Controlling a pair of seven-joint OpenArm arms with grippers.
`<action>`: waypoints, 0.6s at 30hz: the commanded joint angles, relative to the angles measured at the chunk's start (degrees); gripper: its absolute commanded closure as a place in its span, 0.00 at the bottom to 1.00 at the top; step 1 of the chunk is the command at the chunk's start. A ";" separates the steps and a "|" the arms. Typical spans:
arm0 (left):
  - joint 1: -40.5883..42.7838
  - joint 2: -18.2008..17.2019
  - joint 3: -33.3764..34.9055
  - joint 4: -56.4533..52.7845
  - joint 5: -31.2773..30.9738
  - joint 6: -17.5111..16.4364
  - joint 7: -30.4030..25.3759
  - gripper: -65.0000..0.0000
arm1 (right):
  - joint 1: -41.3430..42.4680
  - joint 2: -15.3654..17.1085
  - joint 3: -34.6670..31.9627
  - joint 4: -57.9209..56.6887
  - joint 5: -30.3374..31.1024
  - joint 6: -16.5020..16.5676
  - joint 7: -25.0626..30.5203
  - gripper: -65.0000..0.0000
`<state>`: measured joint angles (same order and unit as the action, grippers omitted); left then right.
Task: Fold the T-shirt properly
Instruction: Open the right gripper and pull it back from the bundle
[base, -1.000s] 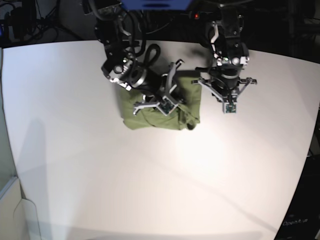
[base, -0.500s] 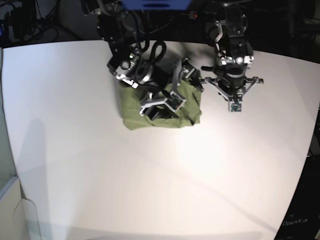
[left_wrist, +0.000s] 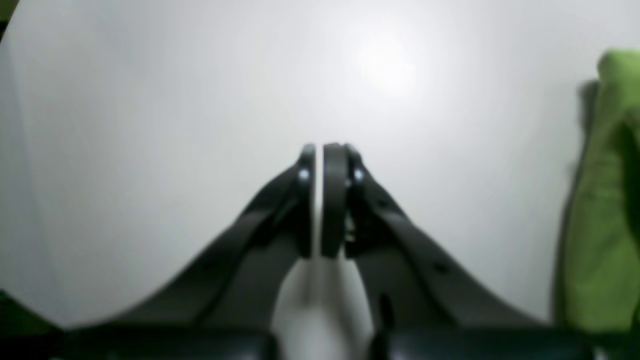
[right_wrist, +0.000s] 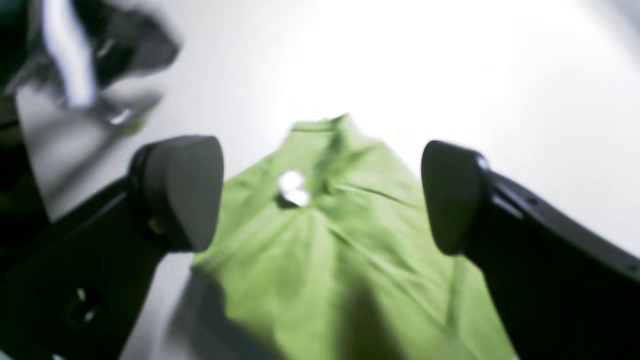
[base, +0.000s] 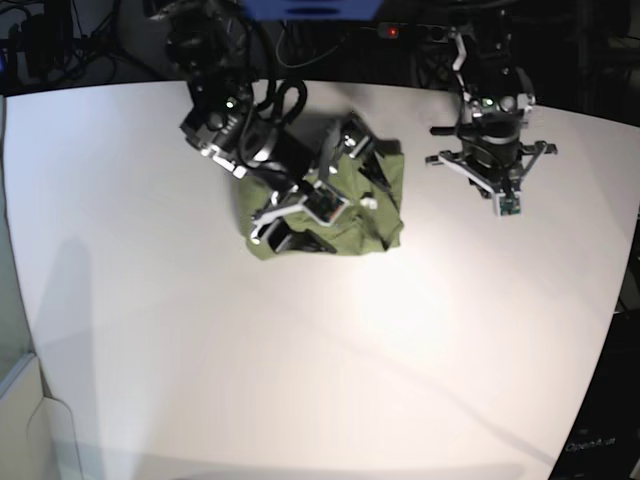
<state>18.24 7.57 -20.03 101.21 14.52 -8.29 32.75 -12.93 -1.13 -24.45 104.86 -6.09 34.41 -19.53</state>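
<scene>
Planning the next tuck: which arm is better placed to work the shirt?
Right, probably. Its pincer hangs open directly over the shirt; the left pincer is shut over bare table, beside the shirt.

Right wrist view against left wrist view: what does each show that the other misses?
Only the right wrist view: the right claw open above the folded olive-green cotton T-shirt, and the shirt's small white label. Only the left wrist view: the left claw shut and empty over bare white table, with just the shirt's edge at the frame's right. Both show the green cloth and the white tabletop.
</scene>
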 joint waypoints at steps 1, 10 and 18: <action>0.44 -0.14 0.30 1.08 0.03 0.25 -0.97 0.97 | 0.23 -0.50 0.75 1.47 0.77 0.36 1.20 0.07; 8.09 0.91 4.43 0.99 0.03 -6.52 -0.71 0.97 | 0.84 2.58 13.33 2.26 0.77 0.71 1.29 0.24; 12.31 1.43 11.20 1.87 0.11 -10.12 -0.88 0.97 | 2.07 6.18 15.35 1.82 0.77 0.71 0.94 0.76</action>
<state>29.74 8.73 -9.06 102.48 14.72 -18.04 31.14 -11.03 4.93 -8.91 105.71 -6.44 34.87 -20.43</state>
